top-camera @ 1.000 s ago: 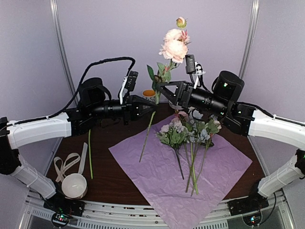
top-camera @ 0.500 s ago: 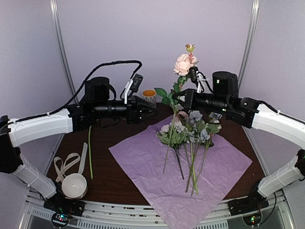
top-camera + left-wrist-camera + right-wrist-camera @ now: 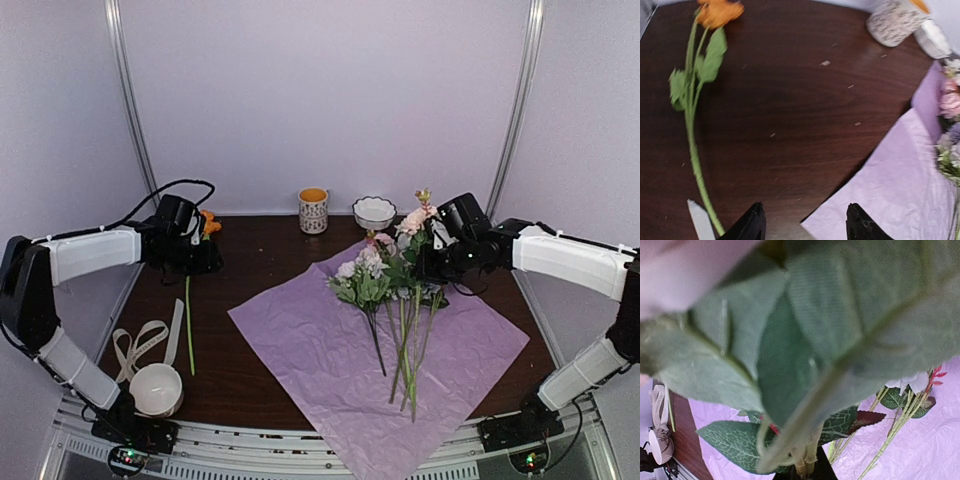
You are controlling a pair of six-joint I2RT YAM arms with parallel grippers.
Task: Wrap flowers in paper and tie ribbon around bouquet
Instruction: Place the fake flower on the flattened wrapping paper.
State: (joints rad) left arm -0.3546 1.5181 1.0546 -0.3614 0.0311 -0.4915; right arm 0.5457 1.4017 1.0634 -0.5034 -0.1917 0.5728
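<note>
Top external: my right claw clamps a pink-bloomed green-stemmed flower above crinkly lilac wrapping paper; my left claw stands wide.

The right arm is coming down, its jaws now clamped on the long-stemmed pink fabric rose, lowering it to the bunch of mixed artificial flowers on the crinkly lilac paper sheet. The left arm, jaws now parted, is pulling back toward the worktop's far left corner, over the orange artificial flower.
</note>
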